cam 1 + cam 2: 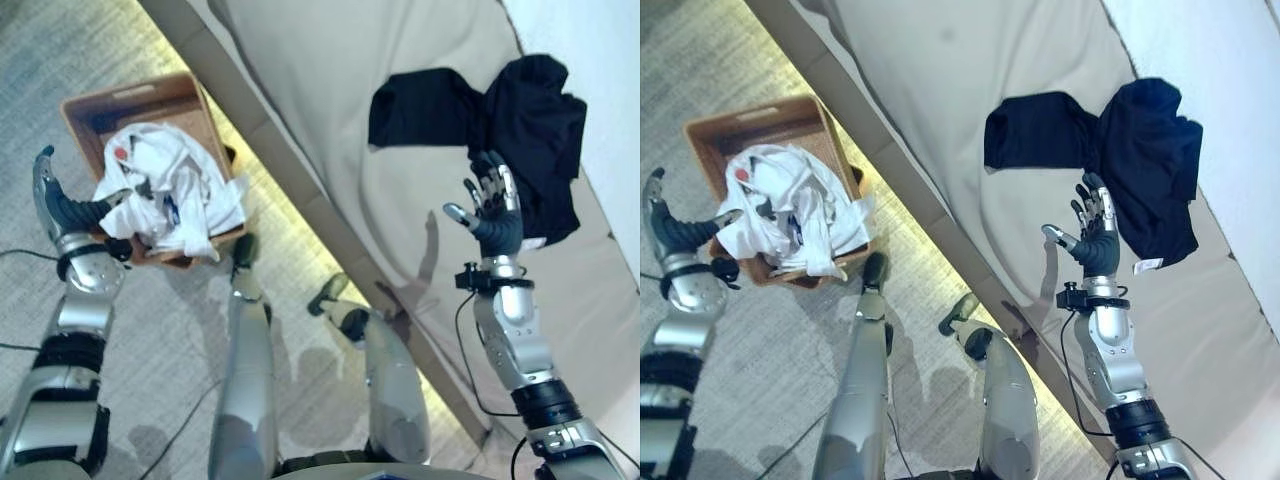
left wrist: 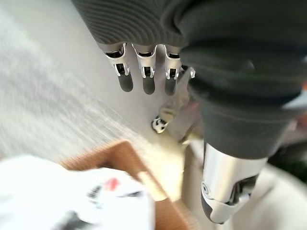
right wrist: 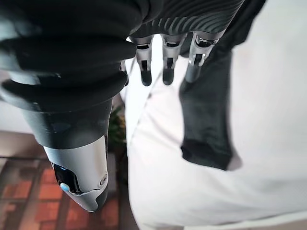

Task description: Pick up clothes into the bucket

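1. Left eye view: a brown basket (image 1: 92, 104) stands on the grey carpet (image 1: 60, 40) beside the long edge of a cream mattress (image 1: 330, 90), heaped with white clothes (image 1: 165, 190) that spill over its near rim.

2. On the mattress a dark garment (image 1: 500, 120) lies spread and crumpled near the far edge by the white wall (image 1: 600, 70), one sleeve stretched out flat toward the middle of the mattress.

3. The right hand (image 1: 492, 212) is raised over the mattress just in front of the dark garment, fingers spread and straight, thumb held apart, holding nothing.

4. In the right wrist view the same hand's fingers (image 3: 165, 67) point out straight, with a dark sleeve (image 3: 206, 120) lying on the pale sheet past them.

5. The left hand (image 1: 62, 205) hovers at the near side of the basket, beside the white pile, fingers relaxed and uncurled, its thumb reaching toward the cloth; whether it touches the cloth cannot be told.

6. In the left wrist view its fingers (image 2: 146, 76) hang straight over the carpet, with a corner of the basket (image 2: 120, 153) and white cloth (image 2: 72, 196) below them.

7. A glowing strip (image 1: 300, 230) runs along the foot of the mattress between the basket and the bedding.
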